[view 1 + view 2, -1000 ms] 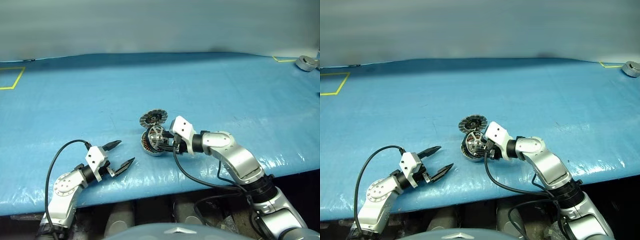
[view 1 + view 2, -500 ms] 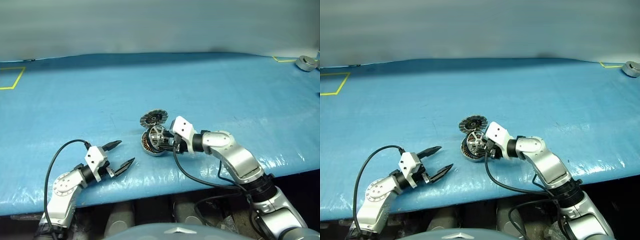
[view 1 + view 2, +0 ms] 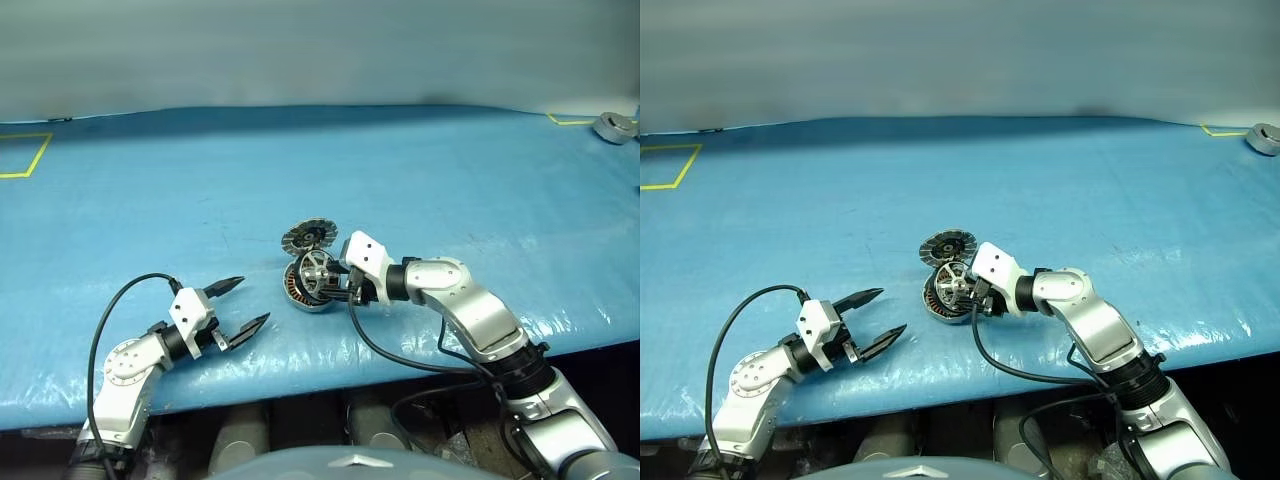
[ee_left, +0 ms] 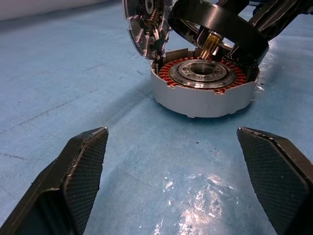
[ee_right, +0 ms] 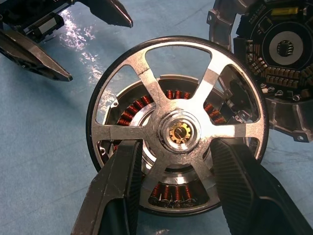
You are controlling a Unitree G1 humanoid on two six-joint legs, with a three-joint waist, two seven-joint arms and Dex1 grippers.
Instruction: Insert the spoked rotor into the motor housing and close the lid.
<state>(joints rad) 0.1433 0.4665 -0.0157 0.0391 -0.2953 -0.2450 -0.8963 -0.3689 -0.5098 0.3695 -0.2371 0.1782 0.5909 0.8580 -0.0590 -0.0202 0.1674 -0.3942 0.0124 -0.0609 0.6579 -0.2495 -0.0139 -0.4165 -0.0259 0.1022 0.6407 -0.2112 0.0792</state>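
1. Head views — the motor housing (image 3: 303, 287) sits on the blue table cover (image 3: 420, 180), near the front edge. Its lid (image 3: 308, 236) stands open on the far side, hinged up. The right gripper (image 3: 340, 285) holds the spoked rotor (image 3: 316, 272) tilted over the housing mouth, not yet seated. The left gripper (image 3: 243, 305) hangs just beside the housing, jaws spread wide, empty.

2. Left wrist view — copper windings and a silver hub show inside the grey cup; the rotor's dark rim hovers at a slant above it, one edge close to the wall.

3. Right wrist view — both fingers (image 5: 122, 186) clamp across the spokes either side of the hub.

4. Handling, my reading — rotor is rigid metal, probably heavy for its size, smooth and apt to slip. Its magnets may snatch it down off-centre. The rim or spokes are the sound hold; keep clear of the windings and the lid's exposed inner face.
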